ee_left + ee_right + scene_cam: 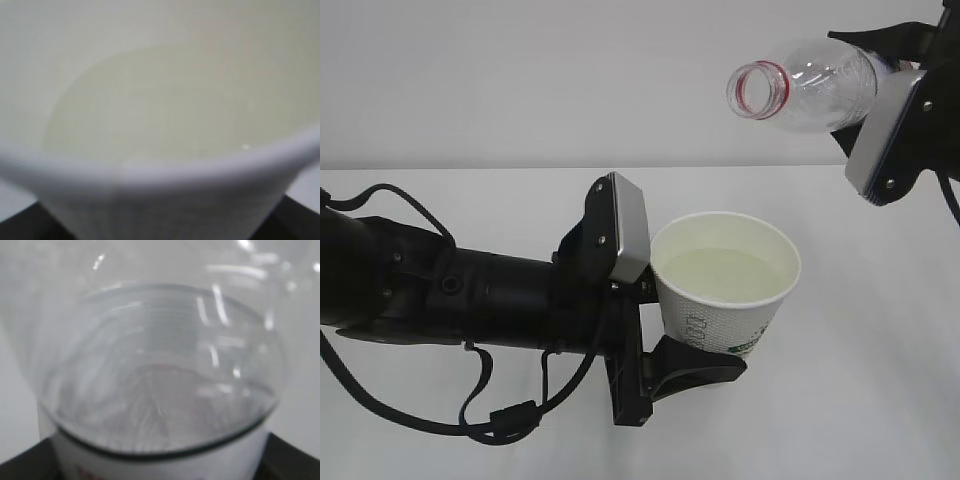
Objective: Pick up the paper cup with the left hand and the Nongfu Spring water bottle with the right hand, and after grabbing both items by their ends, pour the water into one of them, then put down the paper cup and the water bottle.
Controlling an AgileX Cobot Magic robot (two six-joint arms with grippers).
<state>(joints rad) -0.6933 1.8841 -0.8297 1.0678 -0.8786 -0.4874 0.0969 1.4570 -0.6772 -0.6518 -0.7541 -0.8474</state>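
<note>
My left gripper (705,322) is shut on the paper cup (725,300) and holds it upright above the table. The cup is white with green print, and pale water (725,272) stands high inside it. In the left wrist view the paper cup (160,200) fills the frame, with water (150,110) behind its rim. At the upper right my right gripper (872,95) is shut on the Nongfu Spring water bottle (820,85). The bottle lies nearly level, its open red-ringed mouth (758,90) pointing left, higher than the cup. No stream shows. The bottle (160,365) fills the right wrist view.
The white table (880,380) lies under both arms, with a plain pale wall behind. The left arm's black body and cables (450,300) stretch in from the left edge.
</note>
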